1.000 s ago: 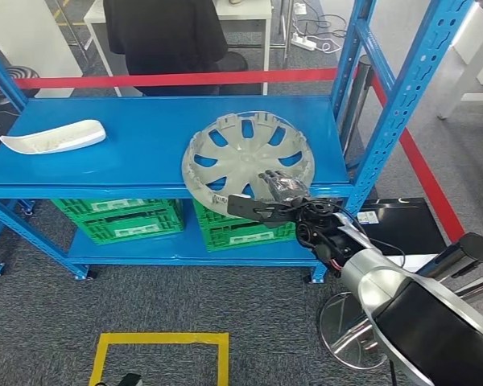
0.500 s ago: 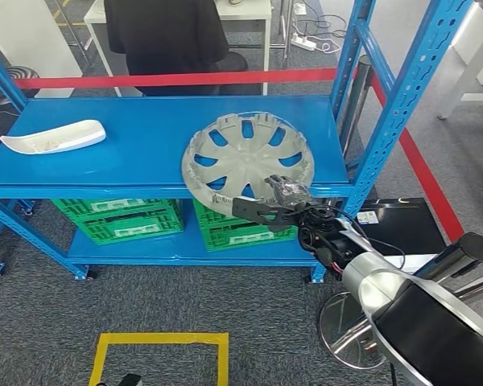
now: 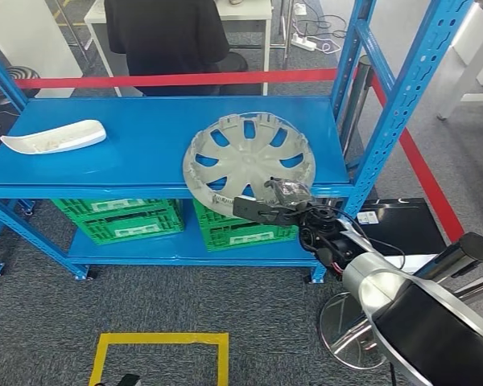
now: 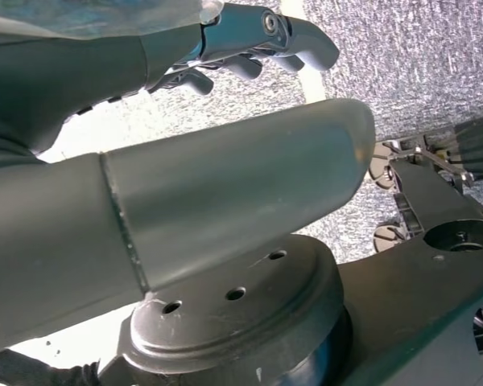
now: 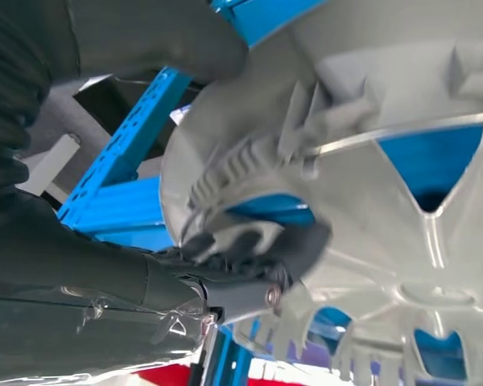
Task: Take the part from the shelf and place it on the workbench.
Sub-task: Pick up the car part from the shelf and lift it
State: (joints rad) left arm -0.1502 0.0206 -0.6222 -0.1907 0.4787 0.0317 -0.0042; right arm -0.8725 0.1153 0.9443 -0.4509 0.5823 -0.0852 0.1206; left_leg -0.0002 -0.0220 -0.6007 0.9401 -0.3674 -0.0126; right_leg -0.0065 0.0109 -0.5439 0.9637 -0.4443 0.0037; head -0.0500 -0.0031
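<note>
Since approx 1 s ago the right hand (image 3: 279, 198) sits a touch lower and further toward 3 o'clock at the near rim of the round silver-grey plastic wheel cover (image 3: 249, 158), and the cover has nudged slightly the same way, so contact looks real.

Hand state: in the right wrist view the dark fingers (image 5: 270, 245) curl through a spoke gap, w/ the thick grey thumb (image 5: 160, 36) on the cover's other side. It reads as a pinch on the rim, closed most of the way, not a loose hover.

Wheel cover is on the top deck of the blue metal shelf (image 3: 136, 149), at approx 3 o'clock of the deck, its near edge overhanging the front lip. No clear sign that it has lifted.

Left hand (image 4: 251, 40) hangs low w/ grey carpet behind it, fingers partly curled and apart, holding nothing.

Other bits: long white curved plastic trim piece (image 3: 54, 137) at 9 o'clock on the same deck; green plastic crates (image 3: 121, 217) on the lower deck; person in a black top (image 3: 166, 36) behind the red barrier tape (image 3: 166, 79) at 12 o'clock.

Progress, my read: early. Reach and grip look done; lift-off, carry and set-down on the desk are all left. A white desk is visible, but behind the shelf and tape, so a turn is prob needed.
</note>
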